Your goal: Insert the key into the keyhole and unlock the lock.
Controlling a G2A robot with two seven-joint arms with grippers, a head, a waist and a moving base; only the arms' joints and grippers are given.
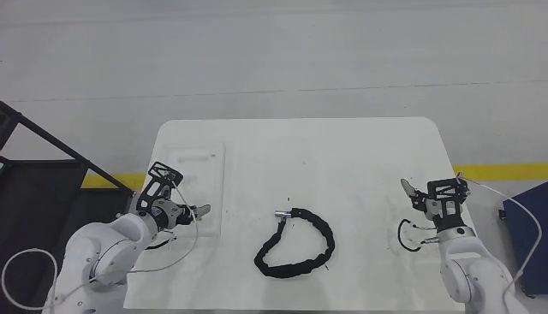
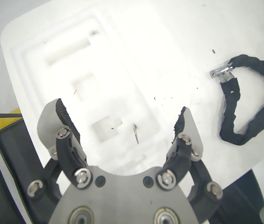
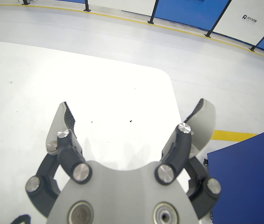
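A black fabric-covered chain lock (image 1: 295, 245) (image 2: 251, 103) lies looped on the white table, its chrome cylinder (image 1: 280, 215) (image 2: 220, 71) showing the keyhole at one end. A small metal key (image 2: 135, 133) rests on the white foam tray (image 1: 195, 186) (image 2: 59, 47), between the open fingers of my left gripper (image 1: 178, 190) (image 2: 121, 114), which hovers above it with nothing held. My right gripper (image 1: 435, 187) (image 3: 133, 108) hangs open over the table's right edge, far from the lock, with nothing between its fingers.
The foam tray has several recessed pockets. A black frame (image 1: 34, 186) stands off the table's left side and a blue box (image 1: 527, 237) (image 3: 246, 183) off its right. Yellow floor tape (image 1: 505, 171) runs behind.
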